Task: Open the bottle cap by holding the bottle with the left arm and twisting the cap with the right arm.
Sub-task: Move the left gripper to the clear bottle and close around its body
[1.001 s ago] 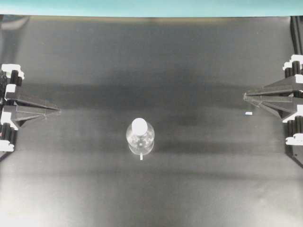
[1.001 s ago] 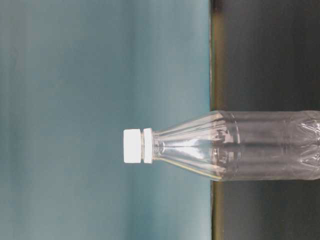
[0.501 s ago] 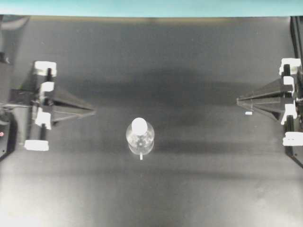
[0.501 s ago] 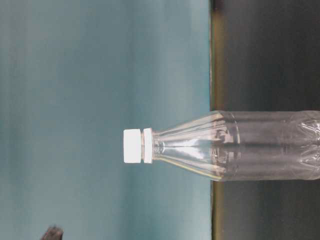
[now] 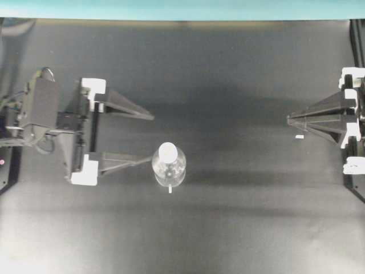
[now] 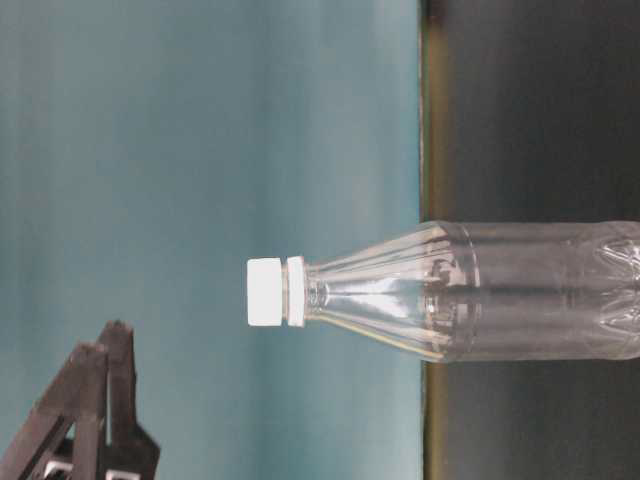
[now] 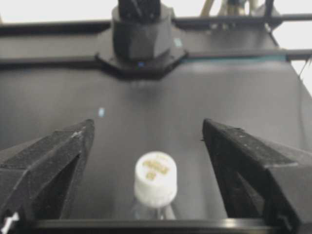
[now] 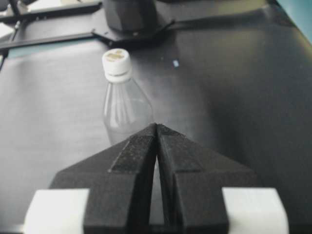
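Overhead: left claw (image 5: 149, 138) spread wide beside the bottle (image 5: 169, 166); right claw (image 5: 290, 120) closed, well apart.

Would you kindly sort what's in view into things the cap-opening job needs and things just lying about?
Needed:
bottle
cap
left gripper, open
right gripper, shut

Lying about:
white scrap near the right gripper

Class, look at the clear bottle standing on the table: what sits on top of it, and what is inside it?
A white cap sits screwed on top of the bottle. Through the clear wall no liquid shows. The neck opening is covered by the cap.
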Robot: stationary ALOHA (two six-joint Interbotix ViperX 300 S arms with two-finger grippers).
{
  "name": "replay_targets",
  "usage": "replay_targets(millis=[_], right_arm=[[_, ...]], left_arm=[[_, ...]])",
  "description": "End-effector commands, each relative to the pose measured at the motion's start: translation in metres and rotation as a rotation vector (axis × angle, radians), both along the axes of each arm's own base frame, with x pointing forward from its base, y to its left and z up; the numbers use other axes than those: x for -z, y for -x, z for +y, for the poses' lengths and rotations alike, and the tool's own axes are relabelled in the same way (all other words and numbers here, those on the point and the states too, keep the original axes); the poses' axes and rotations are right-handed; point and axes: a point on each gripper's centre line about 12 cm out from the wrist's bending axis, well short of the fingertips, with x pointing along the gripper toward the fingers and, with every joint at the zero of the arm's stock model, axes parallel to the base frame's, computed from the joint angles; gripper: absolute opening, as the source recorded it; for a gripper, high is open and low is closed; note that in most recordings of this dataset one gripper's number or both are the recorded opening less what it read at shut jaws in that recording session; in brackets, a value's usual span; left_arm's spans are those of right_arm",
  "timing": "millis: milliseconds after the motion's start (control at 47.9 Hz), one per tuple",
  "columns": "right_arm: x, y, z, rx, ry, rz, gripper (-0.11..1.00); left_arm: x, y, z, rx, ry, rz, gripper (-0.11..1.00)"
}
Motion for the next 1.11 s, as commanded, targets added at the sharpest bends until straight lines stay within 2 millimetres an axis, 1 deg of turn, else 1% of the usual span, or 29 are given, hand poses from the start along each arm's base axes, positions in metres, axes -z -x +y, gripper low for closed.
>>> replay_targets(millis=[0,83,188,313,438,584,772,855,939,1085], right_arm=[[-0.009,-0.002,-0.001,0.006,-0.018,-0.023,0.00],[-0.011,-0.002,-0.001,0.007,-0.026,-0.028,0.00],[-0.017,-0.002,-0.001,0.007,-0.026,-0.045,0.00],[-0.022,-0.002,-0.001,0.006,-0.027,-0.049,0.00],[-0.021,-0.002,0.000,0.008,-0.044,-0.032,0.00],[-0.025,-0.003,0.002,0.002,-0.093,-0.035,0.00],[-0.021,-0.008,0.003,0.004,-0.143,-0.016,0.00],[-0.019,-0.010,0.004,0.006,-0.159,-0.007,0.00],[-0.017,-0.011,0.004,0.008,-0.171,-0.001,0.00],[-0.016,-0.013,0.004,0.010,-0.179,0.006,0.00]], left_arm=[[0.001,-0.006,-0.001,0.005,0.008,-0.036,0.95],[0.012,-0.011,-0.001,0.009,0.029,-0.039,0.95],[0.024,-0.019,-0.002,0.016,0.061,-0.045,0.95],[0.035,-0.027,-0.002,0.020,0.074,-0.048,0.95],[0.044,-0.032,-0.005,0.028,0.079,-0.046,0.95],[0.059,-0.035,-0.008,0.036,0.078,-0.010,0.95],[0.095,-0.042,-0.011,0.043,0.093,0.032,0.95],[0.117,-0.044,-0.011,0.041,0.107,0.077,0.95],[0.133,-0.046,-0.011,0.040,0.112,0.111,0.95],[0.152,-0.048,-0.012,0.043,0.114,0.145,0.95]])
